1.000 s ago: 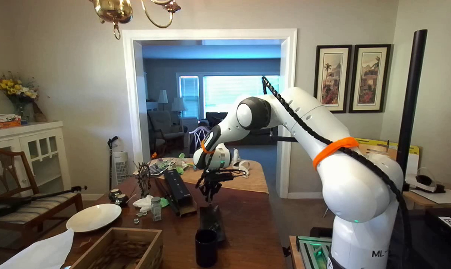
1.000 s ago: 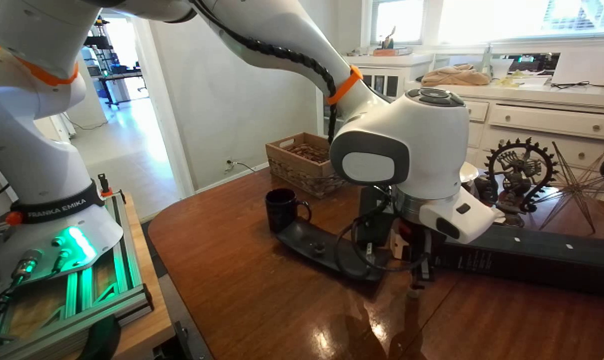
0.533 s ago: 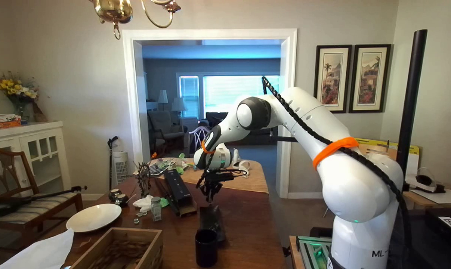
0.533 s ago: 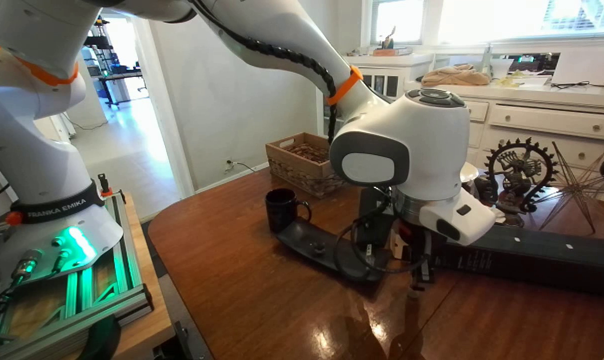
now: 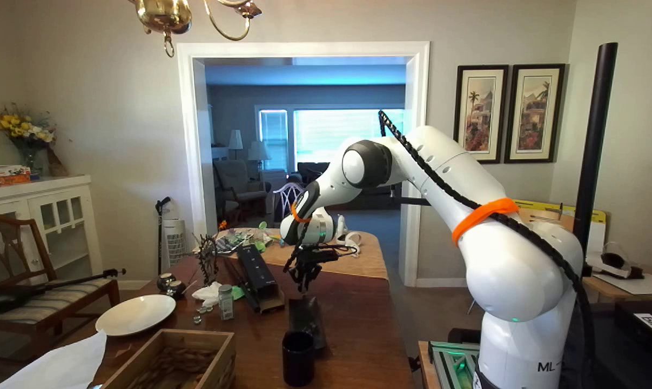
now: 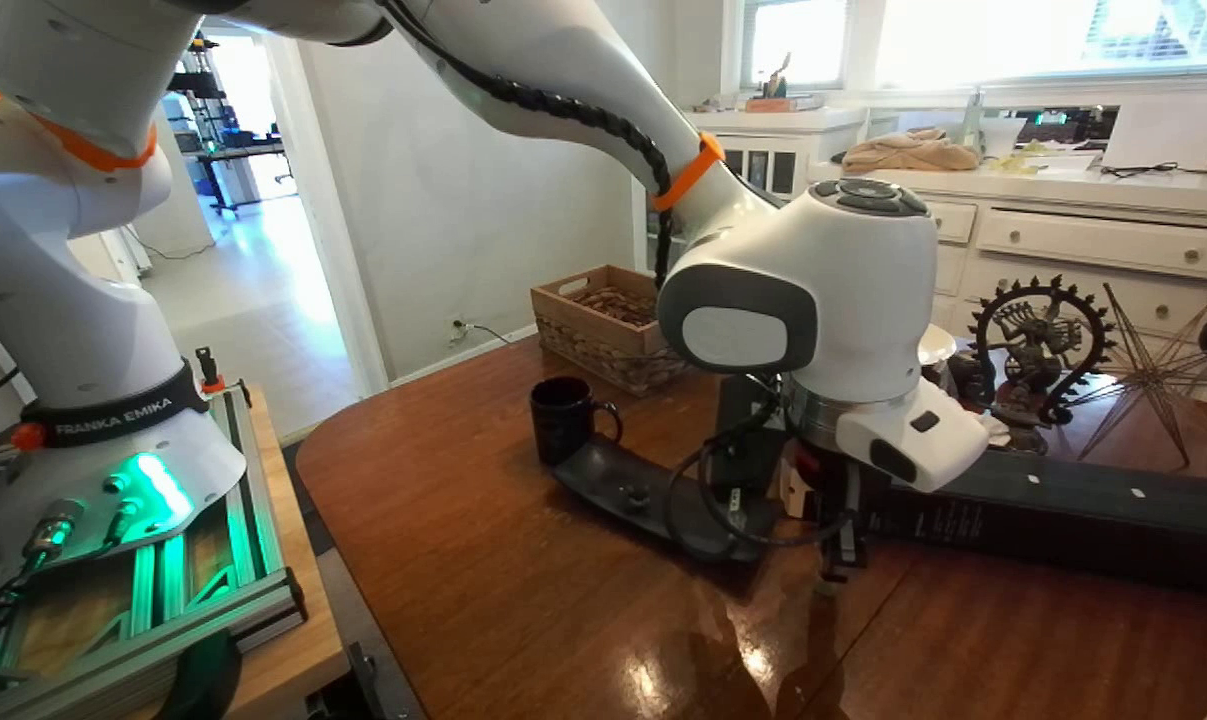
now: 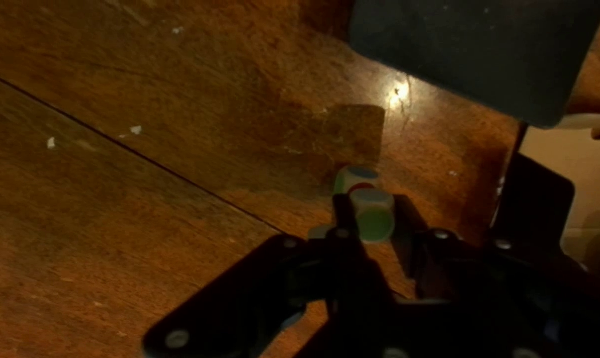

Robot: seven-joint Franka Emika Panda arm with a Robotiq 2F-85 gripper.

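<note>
Has the arm [image 6: 573, 60] arched up from far left and across the tabletop [image 6: 433, 500] in an exterior view, with a bent wrist and the hand [image 7: 373, 201] aimed straight down. Pinches a small rounded block [image 7: 375, 224] in a pretty narrow grip in the wrist view: pale, smooth-looking, green on one round face. Shows more pale, green and red right behind; can't tell if from a second piece, or about contact with the tabletop. Texture-wise, going rightward, got glossy reddish-brown wood with a seam, a shiny black mug [image 6: 561, 425], a crate [image 6: 588, 340] with kinda woven sides, a long shallow matte tray [image 6: 603, 482] ending near the block, then a long black carton [image 6: 1023, 520] with bare tan cardboard at its open end, a dark spiky-ringed statue [image 6: 1038, 345], and a star [image 6: 1150, 375] of thin wires.
</note>
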